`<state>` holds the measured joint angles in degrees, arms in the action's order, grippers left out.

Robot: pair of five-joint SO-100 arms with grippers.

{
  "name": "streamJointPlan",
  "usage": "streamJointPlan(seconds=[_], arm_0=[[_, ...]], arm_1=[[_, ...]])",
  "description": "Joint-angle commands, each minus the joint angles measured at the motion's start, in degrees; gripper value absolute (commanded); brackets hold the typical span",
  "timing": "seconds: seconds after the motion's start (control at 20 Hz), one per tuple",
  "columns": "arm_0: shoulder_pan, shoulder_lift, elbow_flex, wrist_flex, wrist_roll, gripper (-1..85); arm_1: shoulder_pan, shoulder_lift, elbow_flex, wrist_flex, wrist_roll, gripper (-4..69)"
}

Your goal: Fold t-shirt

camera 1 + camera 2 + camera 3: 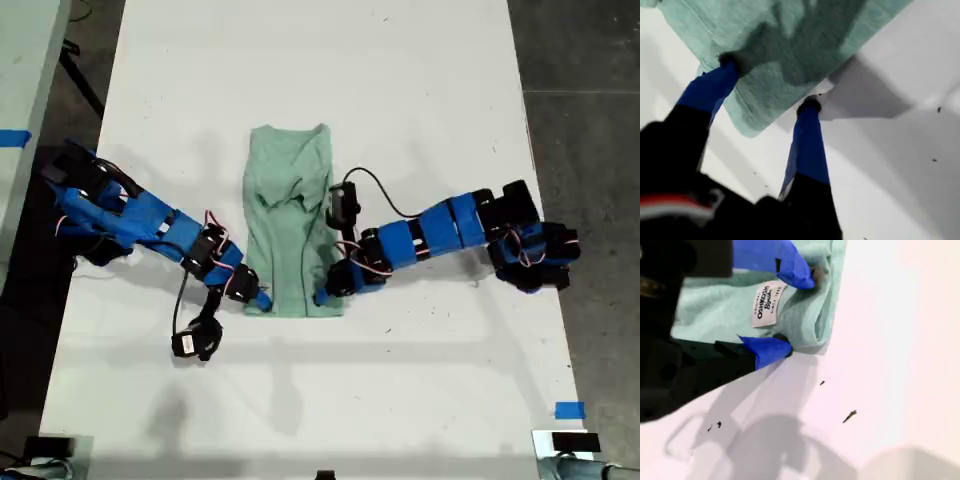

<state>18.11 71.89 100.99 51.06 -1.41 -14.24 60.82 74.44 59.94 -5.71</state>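
On the white tabletop [420, 90], the t-shirt [290, 220] lies folded narrow between both arms. The jaws of my second gripper [799, 309] pinch bunched cloth by the label [765, 305]. Those of my first gripper [769, 82] straddle a corner, and I cannot tell if they hold it. If that hold is loose, lifting could drop the corner and skew the fold.

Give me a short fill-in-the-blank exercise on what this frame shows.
1. The t-shirt lying on the white table is pale mint ____.
2. In the second wrist view, a small white ____ with printed lettering shows on the cloth between the fingers of my second gripper.
3. In the first wrist view, my first gripper is at a ____ of the cloth.

Missing words: green; label; corner
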Motion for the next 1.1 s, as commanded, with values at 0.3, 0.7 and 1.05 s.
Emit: streamJointPlan(seconds=[0.3,0.7,1.05], arm_0=[[1.1,-3.2,-6.8,4.1,-1.0,-0.1],[8.2,-10.0,-46.6,35.0,7.6,-0.1],[9.4,-5.4,-53.4,38.3,9.6,-0.1]], arm_1=[[-1.9,-4.3,-7.6,1.3,5.4,-1.0],[-6.8,11.2,-14.3,10.6,2.7,-1.0],[-7.4,11.8,-18.1,6.7,-1.8,-1.0]])
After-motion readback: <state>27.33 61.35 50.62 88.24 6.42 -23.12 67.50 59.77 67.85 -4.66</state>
